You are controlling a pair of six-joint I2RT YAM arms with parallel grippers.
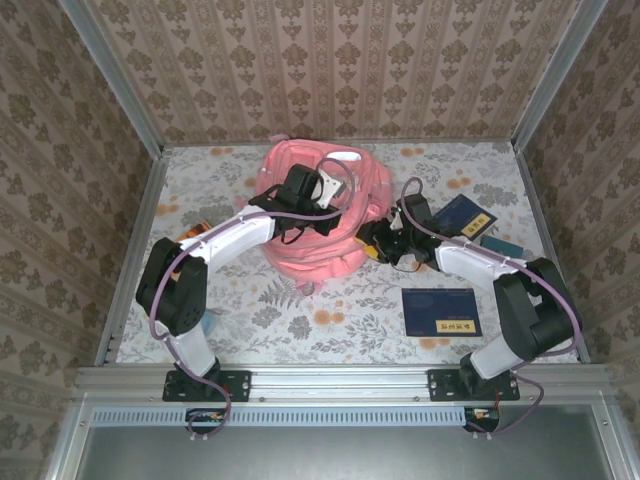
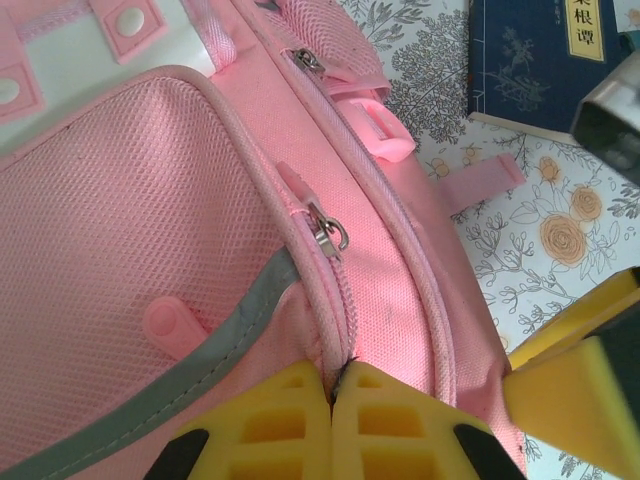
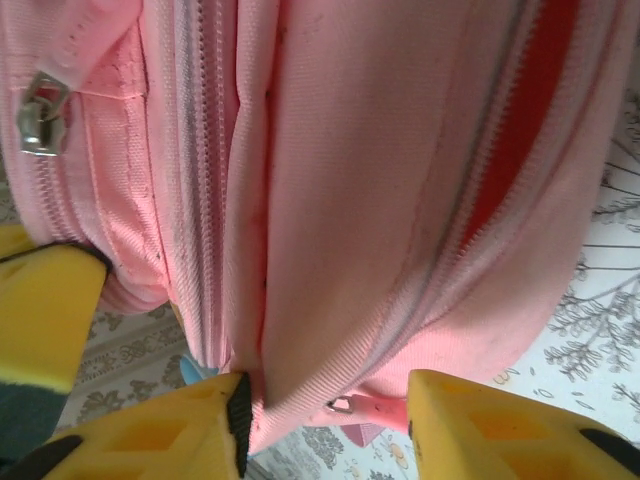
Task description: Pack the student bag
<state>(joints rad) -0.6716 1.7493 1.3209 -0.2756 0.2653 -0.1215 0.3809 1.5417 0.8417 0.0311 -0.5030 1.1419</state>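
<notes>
Student bag of matt pink woven cloth, mesh pocket, shiny metal zip pull.

White arms carry black joints, perhaps purple cables and yellow fingers

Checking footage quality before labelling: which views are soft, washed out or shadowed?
Top external: even light, sharp, faint shadows on the floral table. Left wrist: pink fabric backpack mesh crisp, the near yellow fingers soft, its white patch bright. Right wrist: backpack seams sharp, the table corner washed out.
</notes>
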